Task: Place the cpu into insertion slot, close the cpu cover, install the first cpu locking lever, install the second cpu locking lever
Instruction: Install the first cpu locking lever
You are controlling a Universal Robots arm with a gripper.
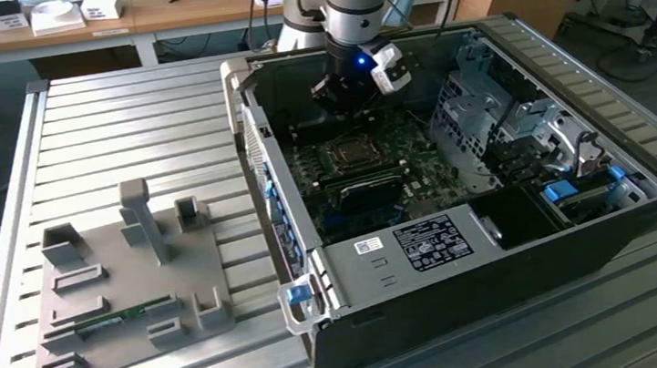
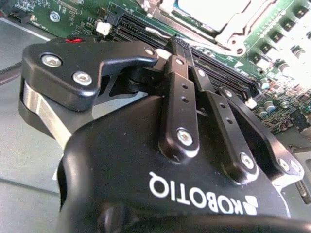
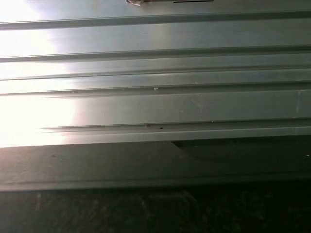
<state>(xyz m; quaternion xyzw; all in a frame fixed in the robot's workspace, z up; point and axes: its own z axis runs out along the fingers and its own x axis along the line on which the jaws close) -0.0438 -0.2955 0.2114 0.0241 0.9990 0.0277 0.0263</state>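
Note:
In the exterior view my gripper [image 1: 346, 107] hangs inside the open computer case [image 1: 456, 226], just behind the insertion slot [image 1: 354, 152] on the green motherboard [image 1: 419, 170]. In the second wrist view the black fingers [image 2: 182, 73] meet at their tips, so the gripper [image 2: 167, 48] is shut with nothing seen between them. Just past the tips lies the cpu [image 2: 209, 9], its bright silvery top sitting in the slot. The silver cpu cover [image 2: 238, 34] frames it. Black memory slots [image 2: 228, 73] run between the fingertips and the socket.
A grey fixture plate [image 1: 131, 287] with upright holders and a green memory stick [image 1: 111, 319] lies at the exterior view's left on the ribbed metal table [image 1: 114, 124]. Drive cages [image 1: 505, 120] and a blue-tabbed bracket [image 1: 574, 190] fill the case's right. The first wrist view shows table ribs [image 3: 155, 97].

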